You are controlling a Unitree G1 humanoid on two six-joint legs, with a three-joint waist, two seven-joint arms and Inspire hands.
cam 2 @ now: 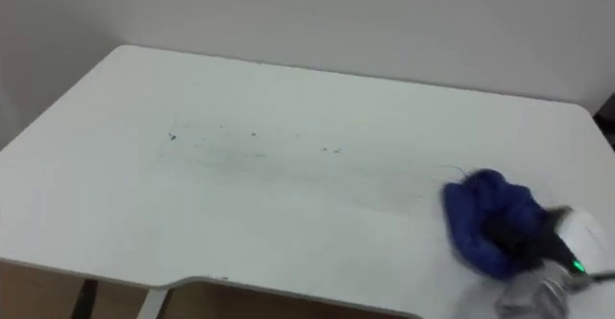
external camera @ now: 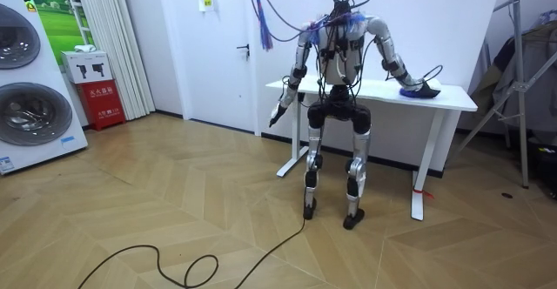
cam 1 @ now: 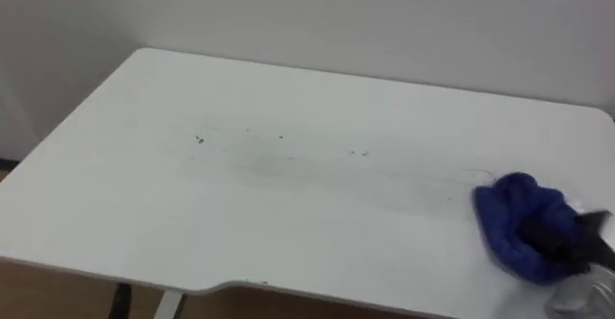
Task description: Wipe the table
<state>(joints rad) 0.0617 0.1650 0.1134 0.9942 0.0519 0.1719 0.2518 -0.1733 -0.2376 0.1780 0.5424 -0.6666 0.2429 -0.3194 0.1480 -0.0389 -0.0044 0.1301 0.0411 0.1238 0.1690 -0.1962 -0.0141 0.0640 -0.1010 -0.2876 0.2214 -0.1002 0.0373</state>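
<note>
Currently the robot stands at the white tabletop [cam 1: 288, 88], facing it, with its back to the room view. Blue cloth [cam 1: 514, 213] lies bunched on the tabletop at its right end, near the front edge. Right robot hand [cam 1: 572, 237] rests on the cloth, partly sunk in the folds; cannot tell whether it grips. Left robot hand [external camera: 278, 113] hangs by the hip beside the tabletop's left end, fingers straight and loose, holding nothing. Faint grey smears and dark specks [cam 1: 200, 139] mark the tabletop's middle.

Test room: washing machines [external camera: 35, 119], red extinguisher box [external camera: 104, 104], parquet floor [external camera: 174, 202].
</note>
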